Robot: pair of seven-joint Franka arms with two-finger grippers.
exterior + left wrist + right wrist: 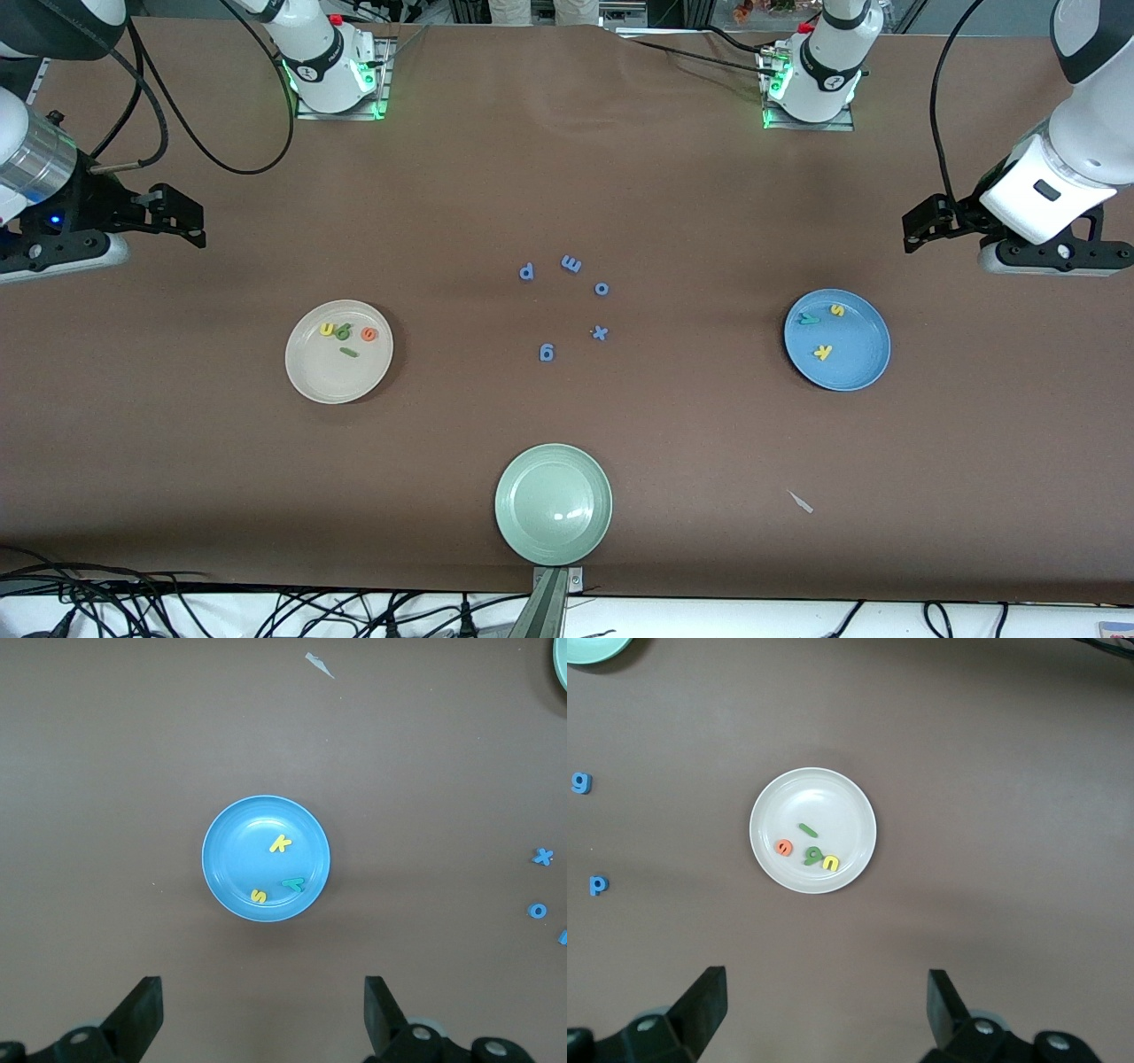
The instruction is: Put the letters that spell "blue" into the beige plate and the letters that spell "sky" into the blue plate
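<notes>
1. Lying in the beige plate, toward the right arm's end of the table: green b, green l, yellow u, orange e.
2. Hanging up in the air at the table's edge past that plate, the right gripper, fingers spread wide and holding nothing; same plate seen well apart from the fingertips in the right wrist view, with b, l, u, e inside.
3. Resting in the blue plate, toward the left arm's end: yellow s, yellow k, teal y.
4. Waiting likewise above the table's edge near that plate, the left gripper, released and empty.
5. Scattered between the two plates on the brown table: blue letters p, m, o, x, g.
6. Sitting nearest the front camera, a pale green plate; near it, a small pale scrap.
7. Trailing along the table's near edge, black cables.
</notes>
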